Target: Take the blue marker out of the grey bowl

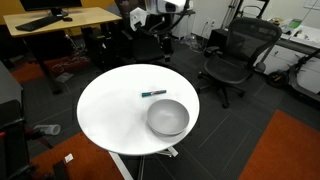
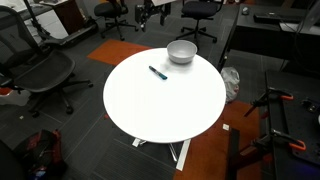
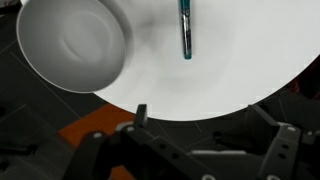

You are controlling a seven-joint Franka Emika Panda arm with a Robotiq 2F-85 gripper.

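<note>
Robotiq gripper [image 3: 210, 135] spread wide and empty; slim teal-blue marker [image 3: 185, 28] lies outside the round matte grey bowl [image 3: 70, 45].
In the wrist view the fingers hold nothing and are well apart from the bowl. In both exterior views the marker [image 1: 152, 93] [image 2: 157, 72] rests flat on the round white table [image 1: 110, 110], just beside the bowl and not touching it.
</note>
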